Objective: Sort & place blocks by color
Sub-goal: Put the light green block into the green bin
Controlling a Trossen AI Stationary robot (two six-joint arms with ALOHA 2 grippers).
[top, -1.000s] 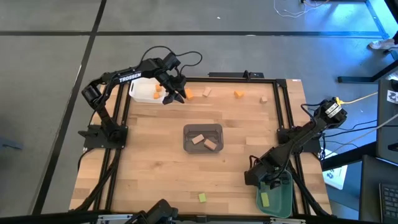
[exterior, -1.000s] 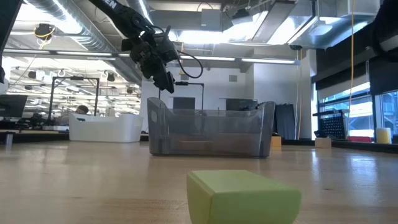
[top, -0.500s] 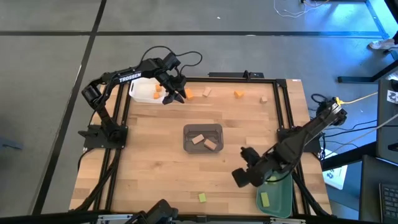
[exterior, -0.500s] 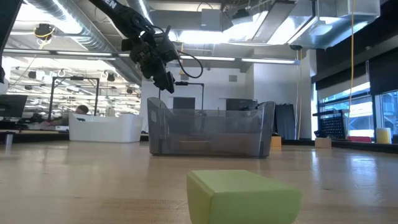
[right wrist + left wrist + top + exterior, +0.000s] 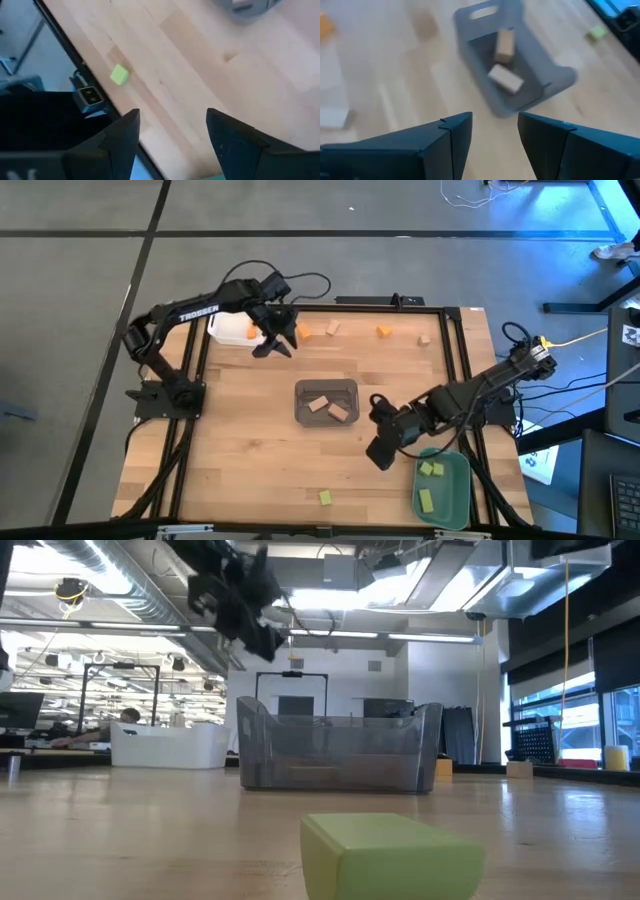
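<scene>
I had tan blocks (image 5: 327, 407) and green ones (image 5: 430, 484) trayed; both grippers' jaws gaped empty, orange blocks (image 5: 384, 332) remained.

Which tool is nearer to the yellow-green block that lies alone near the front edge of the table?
The right tool is nearer: it hangs open well above the table, next to the teal tray. The left tool is open at the far edge, near the white tray.
</scene>
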